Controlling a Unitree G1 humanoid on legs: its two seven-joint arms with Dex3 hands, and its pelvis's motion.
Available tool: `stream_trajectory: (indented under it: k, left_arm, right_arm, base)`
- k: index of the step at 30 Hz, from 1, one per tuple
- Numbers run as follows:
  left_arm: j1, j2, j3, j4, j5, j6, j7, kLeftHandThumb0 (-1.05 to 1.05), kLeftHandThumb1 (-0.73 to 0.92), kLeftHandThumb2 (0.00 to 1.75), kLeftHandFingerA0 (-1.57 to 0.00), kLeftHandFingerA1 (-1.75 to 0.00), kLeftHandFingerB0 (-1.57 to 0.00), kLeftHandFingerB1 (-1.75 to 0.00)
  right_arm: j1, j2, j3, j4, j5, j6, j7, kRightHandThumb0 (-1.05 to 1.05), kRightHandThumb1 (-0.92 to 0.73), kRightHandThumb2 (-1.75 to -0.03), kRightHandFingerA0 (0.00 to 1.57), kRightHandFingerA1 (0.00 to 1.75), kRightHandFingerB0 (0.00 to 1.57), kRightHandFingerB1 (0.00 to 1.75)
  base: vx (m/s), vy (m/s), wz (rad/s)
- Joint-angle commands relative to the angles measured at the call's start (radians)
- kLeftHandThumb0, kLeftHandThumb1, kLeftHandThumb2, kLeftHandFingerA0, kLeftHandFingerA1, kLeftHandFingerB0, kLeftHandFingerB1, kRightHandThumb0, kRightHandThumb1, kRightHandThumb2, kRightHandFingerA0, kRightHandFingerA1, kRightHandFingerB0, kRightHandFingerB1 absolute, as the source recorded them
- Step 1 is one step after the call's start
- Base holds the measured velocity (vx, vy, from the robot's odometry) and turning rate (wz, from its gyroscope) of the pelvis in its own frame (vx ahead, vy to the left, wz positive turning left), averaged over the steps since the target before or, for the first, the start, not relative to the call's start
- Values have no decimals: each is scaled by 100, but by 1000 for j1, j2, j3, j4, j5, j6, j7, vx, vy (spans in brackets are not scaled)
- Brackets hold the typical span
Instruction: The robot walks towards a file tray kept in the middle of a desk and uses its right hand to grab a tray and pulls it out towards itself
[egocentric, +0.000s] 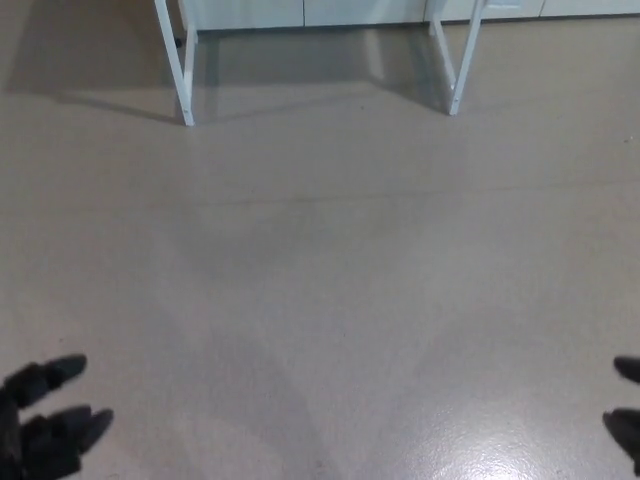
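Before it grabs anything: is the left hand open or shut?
Open: the left hand holds nothing, its fingers apart above bare floor.

Two hands (50, 415), two desk legs (177, 60)

Floor (330, 280): plain beige-grey, unpatterned, with darker grey shadow bands fanning toward the lower edge and a pale glossy sheen at lower right. Desk legs (180, 70): white, plain, casting soft grey shadows to the left. Wall panels (300, 12) behind: off-white. Left hand (45, 420): matte black throughout. Right hand (627, 415): matte black, showing only partly at the edge.
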Motion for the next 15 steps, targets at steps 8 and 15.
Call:
stream_trajectory:
  k: [8, 15]
  left_arm:
    - [48, 37, 41, -84, -117, 109, -137, -31, 46, 53, -46, -42, -42, -36]
    - [93, 30, 43, -107, -125, 115, -138, -30, 45, 53, -47, -42, -43, -37]
  right_arm:
    - [91, 14, -41, -109, 137, 69, 79, -20, -56, -56, 49, 52, 44, 48]
    - [133, 2, -16, -116, 116, 54, 84, -22, -57, -56, 50, 53, 43, 46]
  base:
    - [0, 0, 0]
    - [0, 0, 0]
